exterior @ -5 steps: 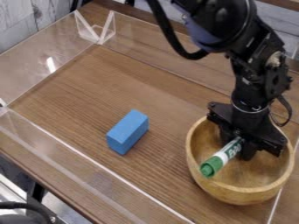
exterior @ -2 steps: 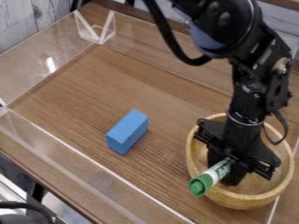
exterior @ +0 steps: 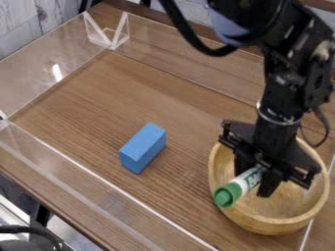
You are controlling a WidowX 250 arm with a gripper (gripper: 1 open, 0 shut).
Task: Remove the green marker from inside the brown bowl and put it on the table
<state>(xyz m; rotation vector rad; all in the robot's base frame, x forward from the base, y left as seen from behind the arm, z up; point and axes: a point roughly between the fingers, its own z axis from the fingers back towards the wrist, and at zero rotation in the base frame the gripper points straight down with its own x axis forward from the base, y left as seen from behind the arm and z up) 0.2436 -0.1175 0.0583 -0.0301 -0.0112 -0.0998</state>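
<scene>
Black pincer (exterior: 265, 173) points straight down over the brown bowl (exterior: 288, 216), its jaws closed across the white barrel of the green marker (exterior: 240, 185), which it holds tilted above the bowl's hollow. The marker's dark green cap hangs low and to the left of the pincer, out by the bowl's left rim; whether the cap touches that rim cannot be told from this angle. The barrel's upper end runs in between the fingers and is hidden there, so its full length cannot be seen.

Far to the left of the pincer, low clear plastic walls (exterior: 39, 59) edge the table (exterior: 157, 88), and they are faint enough that their corners are hard to trace. Nearer, still left of the pincer and well apart from the bowl, a blue rectangular block (exterior: 143, 147) lies flat on the wood grain.

Below and around the pincer sits the bowl, its right side close to the picture's edge. Above the pincer the black arm (exterior: 295, 69) rises with its cables, and its upper part runs out of the top of the view.
</scene>
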